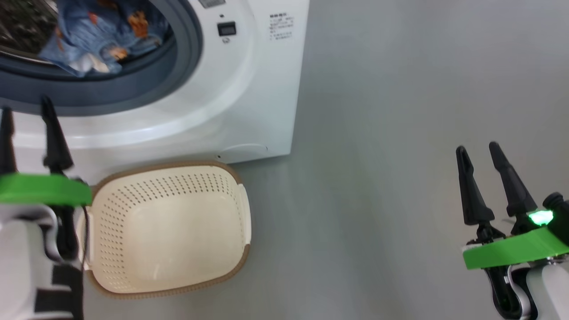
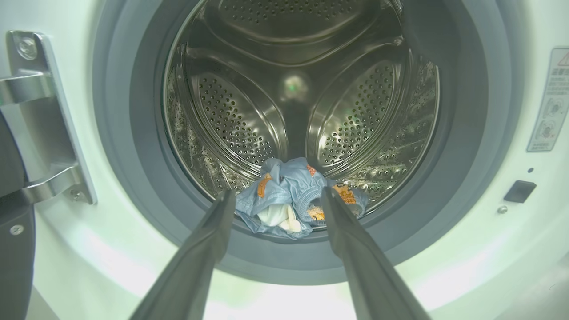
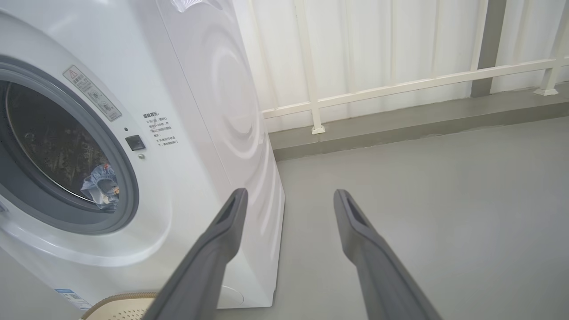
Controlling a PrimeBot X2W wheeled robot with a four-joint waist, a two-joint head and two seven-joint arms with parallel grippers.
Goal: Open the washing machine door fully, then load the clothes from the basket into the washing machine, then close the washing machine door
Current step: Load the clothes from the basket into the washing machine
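Far left in the left wrist frame, you've got the black-rimmed washing machine door (image 2: 12,231) swung out beside its steel hinge (image 2: 40,133). Your left gripper (image 2: 278,194), spread and empty, is nearer to it; the right gripper (image 1: 477,147) is spread empty too. Blue bear-print clothes (image 2: 284,182) sit in the steel drum (image 2: 240,124).
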